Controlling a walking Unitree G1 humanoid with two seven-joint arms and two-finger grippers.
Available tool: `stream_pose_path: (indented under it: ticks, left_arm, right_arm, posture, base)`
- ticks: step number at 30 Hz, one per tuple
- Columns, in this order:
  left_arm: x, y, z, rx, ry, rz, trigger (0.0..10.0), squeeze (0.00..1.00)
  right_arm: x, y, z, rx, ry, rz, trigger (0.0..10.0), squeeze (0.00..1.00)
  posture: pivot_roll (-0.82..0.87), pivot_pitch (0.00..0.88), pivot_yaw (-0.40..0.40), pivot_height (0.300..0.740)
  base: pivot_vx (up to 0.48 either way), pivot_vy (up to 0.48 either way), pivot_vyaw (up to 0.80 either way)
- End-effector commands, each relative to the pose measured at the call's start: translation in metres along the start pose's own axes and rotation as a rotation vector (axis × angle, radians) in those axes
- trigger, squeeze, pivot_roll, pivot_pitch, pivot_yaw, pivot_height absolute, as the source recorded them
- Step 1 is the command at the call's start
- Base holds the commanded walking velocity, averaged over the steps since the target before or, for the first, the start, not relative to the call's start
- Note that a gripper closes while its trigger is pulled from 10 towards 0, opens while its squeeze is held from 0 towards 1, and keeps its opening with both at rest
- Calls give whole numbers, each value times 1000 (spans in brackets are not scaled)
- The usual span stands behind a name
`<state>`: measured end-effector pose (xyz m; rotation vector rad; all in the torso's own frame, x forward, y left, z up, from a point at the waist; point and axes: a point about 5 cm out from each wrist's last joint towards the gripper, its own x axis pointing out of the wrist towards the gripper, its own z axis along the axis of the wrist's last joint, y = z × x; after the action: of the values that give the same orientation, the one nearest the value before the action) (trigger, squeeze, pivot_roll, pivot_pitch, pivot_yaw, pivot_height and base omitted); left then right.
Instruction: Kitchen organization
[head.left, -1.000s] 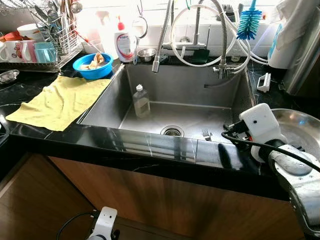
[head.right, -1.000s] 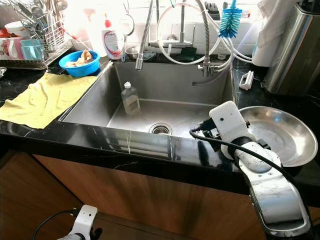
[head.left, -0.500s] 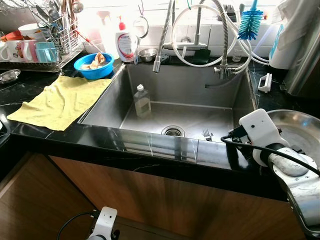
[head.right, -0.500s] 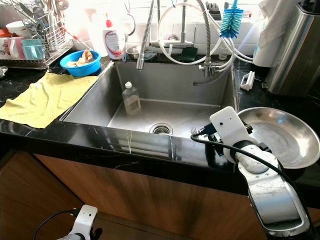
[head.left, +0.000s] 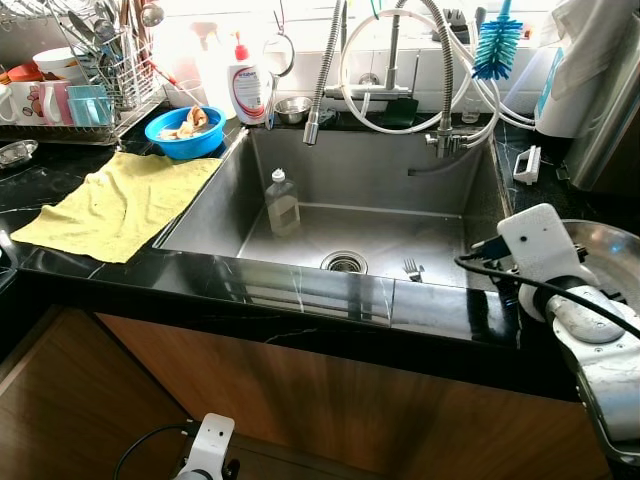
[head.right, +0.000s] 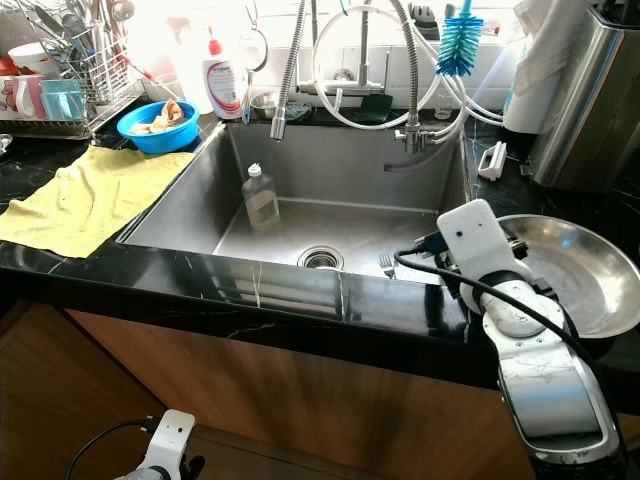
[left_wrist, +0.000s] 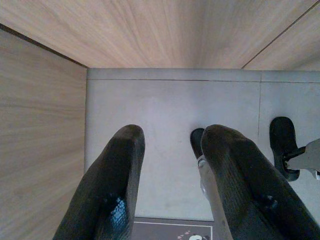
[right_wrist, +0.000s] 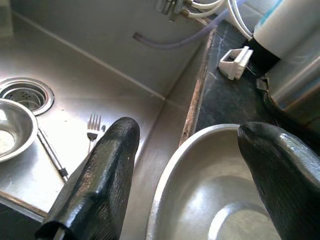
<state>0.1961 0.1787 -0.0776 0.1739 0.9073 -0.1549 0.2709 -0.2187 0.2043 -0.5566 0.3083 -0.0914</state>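
Hanging low by the wood cabinet front, the left gripper (left_wrist: 170, 175) has its matte black fingers a little apart, holding nothing, above pale floor tile. On the glossy black bench (head.left: 90, 265) lies a crumpled yellow cloth (head.left: 120, 200), with a round blue bowl (head.left: 186, 130) behind it. The brushed steel sink (head.left: 380, 235) holds a clear bottle (head.left: 283, 202), a fork (head.left: 412, 268) and a small steel bowl (right_wrist: 12, 130). The right gripper (right_wrist: 195, 175) has fingers (right_wrist: 100, 180) spread wide, straddling the rim of a broad, shallow steel bowl (right_wrist: 210, 200) on the bench right of the sink, gripping nothing.
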Motion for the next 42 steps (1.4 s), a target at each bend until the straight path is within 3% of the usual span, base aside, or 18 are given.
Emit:
stream_pose_path:
  ticks: [1,11,29,30,31,32,37,38,40,41,42]
  left_arm:
    - [-1,5,-1,5,13,10,10000,0]
    - [-1,5,-1,5,14,10,10000,0]
    - [-1,4,-2,-2,13,12,10000,0]
    - [-1,4,-2,-2,14,11,10000,0]
    - [-1,4,-2,-2,14,11,10000,0]
    - [-1,4,-2,-4,14,10,10000,0]
    - [-1,4,-2,-5,17,3,10000,0]
    - [-1,4,-2,-6,17,3,10000,0]
    - [-1,4,-2,-6,17,3,10000,0]
    - [-1,4,-2,-7,16,4,10000,0]
    - [-1,4,-2,-7,16,4,10000,0]
  right_arm:
    - [0,-2,1,25,11,-20,10000,0]
    - [0,5,-1,90,42,-42,10000,0]
    - [1,13,0,101,50,-27,10000,0]
    - [0,14,-2,100,55,-22,4039,0]
    - [0,14,-2,100,55,-22,4039,0]
    - [0,14,-2,101,59,-24,0,0]
    - [1,13,-2,105,63,-30,0,0]
    - [1,13,-3,106,65,-31,745,0]
    - [1,14,-3,106,67,-32,1098,0]
    - [1,14,-4,105,73,-31,1882,0]
    - [1,14,-5,104,77,-30,1882,0]
  posture:
    - [-203,0,82,740]
    - [-205,0,82,740]
    - [-202,0,78,740]
    - [-203,0,79,740]
    - [-203,0,79,740]
    - [-202,0,78,740]
    - [-202,0,78,740]
    - [-202,0,78,740]
    - [-201,0,78,740]
    - [-200,0,77,740]
    - [-200,0,77,740]
  base:
    - [0,0,0]
    - [0,0,0]
    - [0,0,0]
    - [0,0,0]
    - [0,0,0]
    - [0,0,0]
    - [0,0,0]
    - [0,0,0]
    - [0,0,0]
    - [0,0,0]
    - [0,0,0]
